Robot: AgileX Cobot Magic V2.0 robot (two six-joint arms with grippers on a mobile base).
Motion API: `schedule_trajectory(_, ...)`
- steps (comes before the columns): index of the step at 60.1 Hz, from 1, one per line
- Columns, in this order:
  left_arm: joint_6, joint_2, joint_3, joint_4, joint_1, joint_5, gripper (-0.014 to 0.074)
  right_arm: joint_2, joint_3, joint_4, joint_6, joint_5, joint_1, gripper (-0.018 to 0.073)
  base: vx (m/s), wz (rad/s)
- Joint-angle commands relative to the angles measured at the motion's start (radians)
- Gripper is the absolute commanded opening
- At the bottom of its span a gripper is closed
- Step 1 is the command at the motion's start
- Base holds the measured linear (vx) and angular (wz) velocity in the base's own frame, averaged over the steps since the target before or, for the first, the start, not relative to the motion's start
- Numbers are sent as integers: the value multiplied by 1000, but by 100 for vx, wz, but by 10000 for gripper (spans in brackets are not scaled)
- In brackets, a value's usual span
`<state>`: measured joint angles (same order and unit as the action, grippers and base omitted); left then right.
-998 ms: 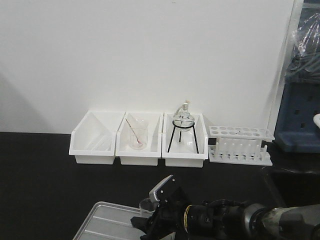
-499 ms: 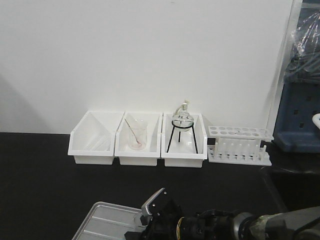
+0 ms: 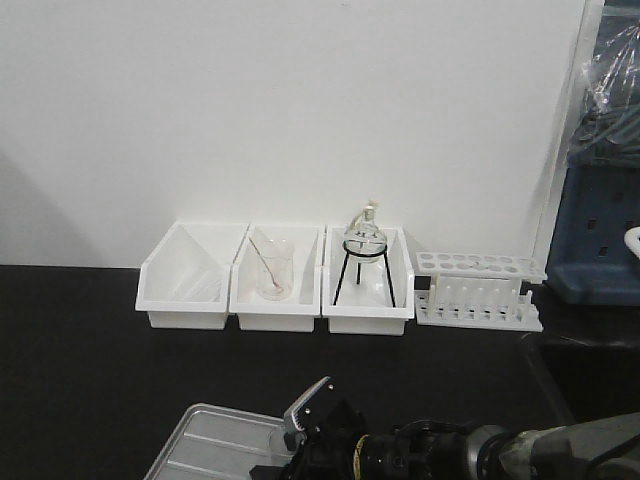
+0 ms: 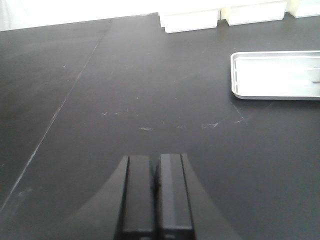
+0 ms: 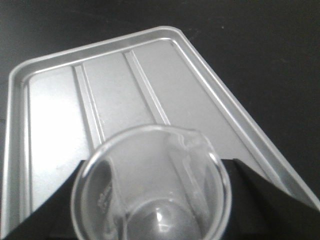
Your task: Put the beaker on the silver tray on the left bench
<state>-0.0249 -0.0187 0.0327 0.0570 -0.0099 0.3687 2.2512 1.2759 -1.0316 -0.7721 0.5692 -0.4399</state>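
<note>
The clear beaker (image 5: 150, 185) sits between the dark fingers (image 5: 255, 200) of my right gripper (image 5: 152, 167), which is shut on it. It stands on the near right part of the silver tray (image 5: 60, 100), whose ribbed floor shows behind it. In the front view the right gripper (image 3: 300, 440) is at the tray's right end (image 3: 215, 445) on the black left bench (image 3: 80, 380). My left gripper (image 4: 155, 190) is shut and empty above the bare bench top (image 4: 125, 75), with the tray (image 4: 275, 75) off to its right.
Three white bins (image 3: 180, 290) stand against the back wall. One holds a beaker with pink residue and a rod (image 3: 274, 272), and another holds a flask on a tripod (image 3: 365, 250). A white test-tube rack (image 3: 480, 290) and blue equipment (image 3: 600, 240) stand at the right.
My right gripper has come down with the beaker onto the tray since one second ago. It has barely moved in the last half second.
</note>
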Motion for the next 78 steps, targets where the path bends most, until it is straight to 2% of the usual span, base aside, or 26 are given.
schedule_trajectory(1, 2, -7, 20, -3, -5, -81, 1, -79, 25, 25, 9, 46, 3, 552, 0, 0)
schedule_trajectory(21, 2, -7, 20, -3, -5, -81, 1, -211, 25, 23, 6, 47, 4, 566, 0, 0)
schedule_trajectory(27, 2, -7, 20, -3, -5, -81, 1, -299, 25, 9, -52, 46, 4, 566, 0, 0)
schedule_trajectory(30, 2, -7, 20, -3, -5, -81, 1, -349, 25, -24, -96, 39, 4, 563, 0, 0)
schedule_trajectory(36, 2, -7, 20, -3, -5, -81, 1, -470, 3, -151, -174, 15, 4, 547, 0, 0)
schedule_trajectory(42, 2, -7, 20, -3, -5, -81, 1, -618, -72, -276, -262, -26, 4, 525, 0, 0)
schedule_trajectory(46, 2, -7, 20, -3, -5, -81, 1, -737, -146, -311, -339, -59, 4, 516, 0, 0)
schedule_trajectory(59, 2, -7, 20, -3, -5, -81, 1, -1119, -368, -315, -486, -243, 4, 513, 0, 0)
schedule_trajectory(68, 2, -7, 20, -3, -5, -81, 1, -1320, -478, -311, -493, -398, 4, 513, 0, 0)
schedule_trajectory(78, 2, -7, 20, -3, -5, -81, 1, -1420, -547, -311, -493, -447, 4, 513, 0, 0)
